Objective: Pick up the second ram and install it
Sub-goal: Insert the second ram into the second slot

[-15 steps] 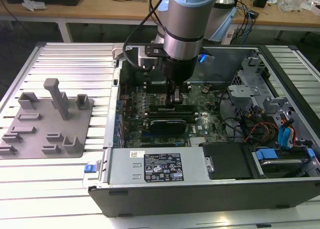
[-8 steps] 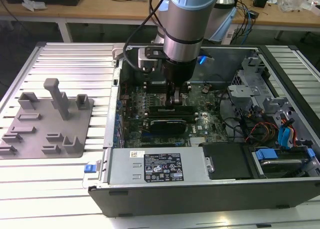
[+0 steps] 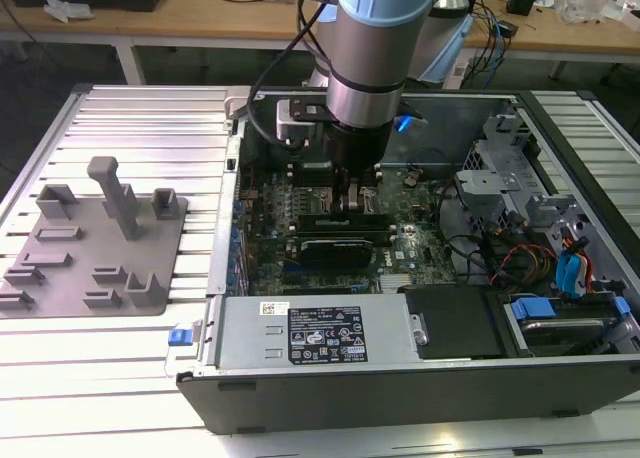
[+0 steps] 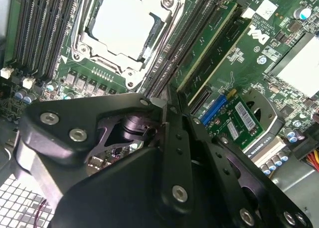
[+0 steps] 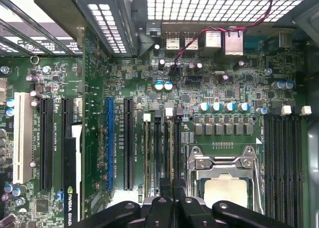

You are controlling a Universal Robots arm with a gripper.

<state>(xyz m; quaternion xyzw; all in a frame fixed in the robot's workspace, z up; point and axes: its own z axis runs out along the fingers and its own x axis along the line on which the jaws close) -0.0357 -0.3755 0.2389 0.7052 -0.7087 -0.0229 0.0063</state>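
I read end effector [image 5: 172,195] closed narrow, gripping nothing, low over memory slots [image 5: 164,148]; second ram [image 4: 219,44] looks seated; install seems nearly done.

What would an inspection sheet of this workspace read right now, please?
Surface: ribbed metal table bearing an open computer case.
Job's things: a green ram stick stands in a slot beside the CPU socket; whether it is the second one, I cannot tell.
Clutter: grey tray with upright blocks, on the exterior view's left.
Grippers: gripper low over the motherboard, at the memory slots next to the socket.
Cables: red and black wires inside the case, on the exterior view's right.
Surroundings: wooden benches behind.
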